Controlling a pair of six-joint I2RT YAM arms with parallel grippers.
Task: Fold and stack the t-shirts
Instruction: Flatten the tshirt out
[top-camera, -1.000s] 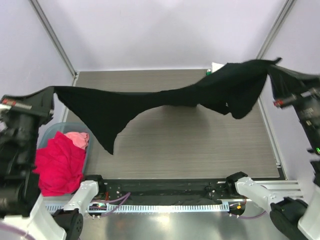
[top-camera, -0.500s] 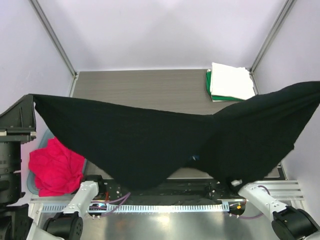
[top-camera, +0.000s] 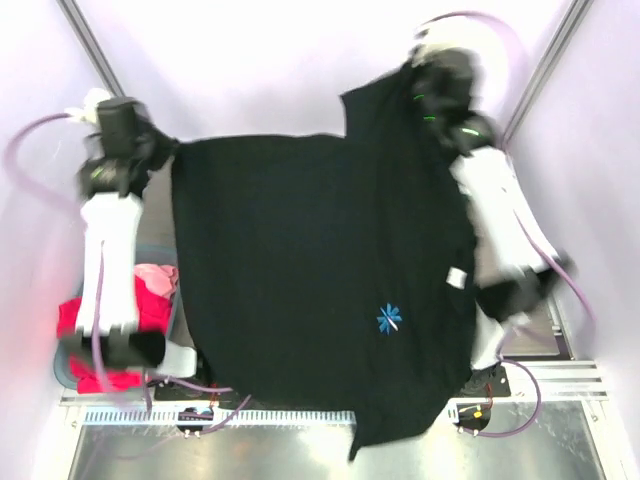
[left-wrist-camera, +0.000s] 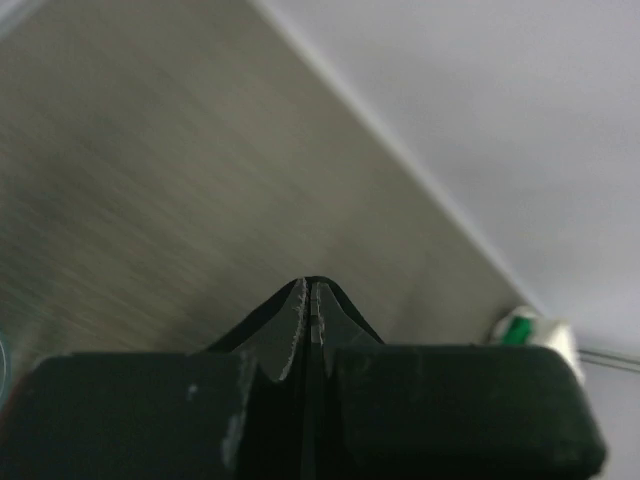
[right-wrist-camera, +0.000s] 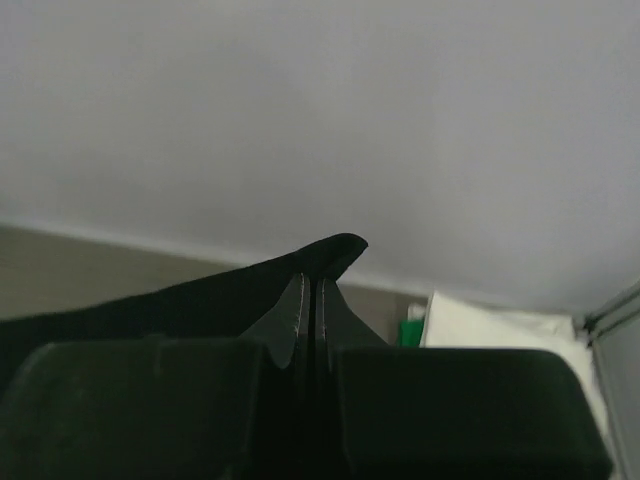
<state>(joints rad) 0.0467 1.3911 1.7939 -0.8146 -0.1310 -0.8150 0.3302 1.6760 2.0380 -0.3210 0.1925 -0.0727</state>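
The black t-shirt (top-camera: 300, 270) is spread wide over the table, its blue star print (top-camera: 389, 318) facing up and one sleeve hanging past the near edge. My left gripper (top-camera: 168, 152) is shut on its far left corner. My right gripper (top-camera: 405, 82) is shut on its far right corner, held higher. In the left wrist view the jaws (left-wrist-camera: 310, 300) pinch black cloth. In the right wrist view the jaws (right-wrist-camera: 312, 290) pinch a black cloth edge (right-wrist-camera: 200, 305). A folded white shirt (right-wrist-camera: 490, 325) lies on a green one (right-wrist-camera: 412, 333). Both are hidden in the top view.
A pale blue tub (top-camera: 168, 305) at the near left holds a red shirt (top-camera: 85, 325) and a pink one (top-camera: 155, 278). Both arms are stretched toward the back wall and blurred. The folded stack also shows in the left wrist view (left-wrist-camera: 530, 335).
Both arms have swung from the sides to the far end of the table. The black shirt went from hanging stretched between them to spread out flat with the print up.
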